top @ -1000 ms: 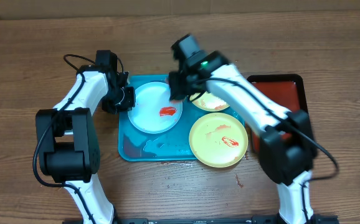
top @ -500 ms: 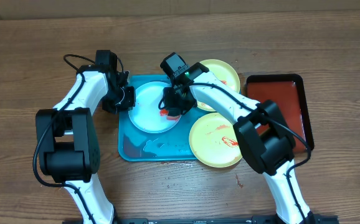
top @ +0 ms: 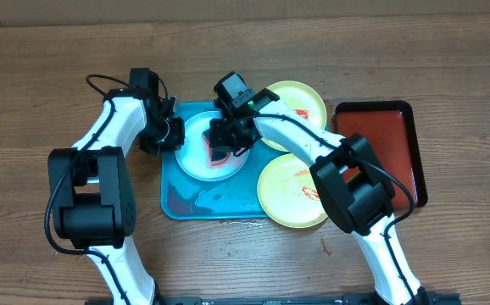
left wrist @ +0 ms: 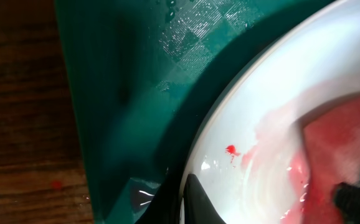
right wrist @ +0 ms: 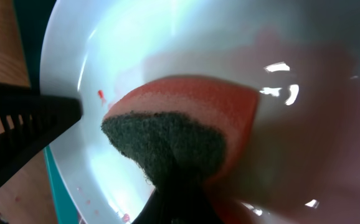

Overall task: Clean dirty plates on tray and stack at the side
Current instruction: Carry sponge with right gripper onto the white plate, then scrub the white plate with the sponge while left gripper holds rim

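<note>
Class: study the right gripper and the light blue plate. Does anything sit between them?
Only the sponge that the right gripper holds, pressed on the light blue plate: its cleaning tool, not a blockage. The left gripper holds the plate's left rim, aside from it.

A wooden table (top: pixel 41 85) fills the overhead view, brown with darker grain running left to right. A pale beige strip (top: pixel 228 7) lies along its far edge. A dark red tray (top: pixel 385 127) with a black rim sits at the right. Small red spots (top: pixel 324 247) mark the wood near the front. The light is even and the shadows are soft.
</note>
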Robot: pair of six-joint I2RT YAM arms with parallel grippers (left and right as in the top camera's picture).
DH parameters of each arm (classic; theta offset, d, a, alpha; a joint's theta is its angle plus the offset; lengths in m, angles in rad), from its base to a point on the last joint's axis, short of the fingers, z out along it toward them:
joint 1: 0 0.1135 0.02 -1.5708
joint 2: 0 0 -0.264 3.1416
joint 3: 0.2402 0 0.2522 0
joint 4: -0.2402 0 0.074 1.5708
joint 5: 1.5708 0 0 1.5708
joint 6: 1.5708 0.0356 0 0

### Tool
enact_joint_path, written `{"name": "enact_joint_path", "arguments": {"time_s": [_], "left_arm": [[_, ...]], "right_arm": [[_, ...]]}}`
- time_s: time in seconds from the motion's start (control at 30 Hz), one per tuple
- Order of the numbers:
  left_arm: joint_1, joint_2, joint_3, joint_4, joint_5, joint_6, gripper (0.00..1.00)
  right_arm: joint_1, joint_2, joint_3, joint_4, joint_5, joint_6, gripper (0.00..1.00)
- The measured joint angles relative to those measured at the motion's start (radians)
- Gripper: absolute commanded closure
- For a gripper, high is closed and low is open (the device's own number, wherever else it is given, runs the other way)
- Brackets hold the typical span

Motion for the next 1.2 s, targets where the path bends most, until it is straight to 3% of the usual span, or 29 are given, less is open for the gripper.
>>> {"name": "enact_joint_path", "arguments": {"time_s": [0.23, 0.33, 0.63, 0.83, 1.2], "left_arm": [[-0.001, 0.000, -0.005, 0.002, 0.029, 0.000, 0.96], [-0.002, 0.000, -0.005, 0.002, 0.032, 0.000, 0.96], [-0.002, 0.000, -0.005, 0.011, 0.050, 0.000, 0.96], [-0.001, 0.000, -0.005, 0.007, 0.045, 0.000, 0.96], [0.006, 0.004, -0.016, 0.006, 0.142, 0.034, 0.96]], "right_arm": [[-0.009, 0.000, 0.040, -0.123, 0.080, -0.014, 0.96], [-0.031, 0.002, 0.097, -0.233, 0.206, -0.044, 0.96], [-0.037, 0.016, 0.152, -0.245, 0.406, -0.159, 0.96], [0.015, 0.049, 0.165, -0.207, 0.396, -0.186, 0.96], [0.039, 0.071, 0.166, -0.106, 0.142, -0.174, 0.96]]}}
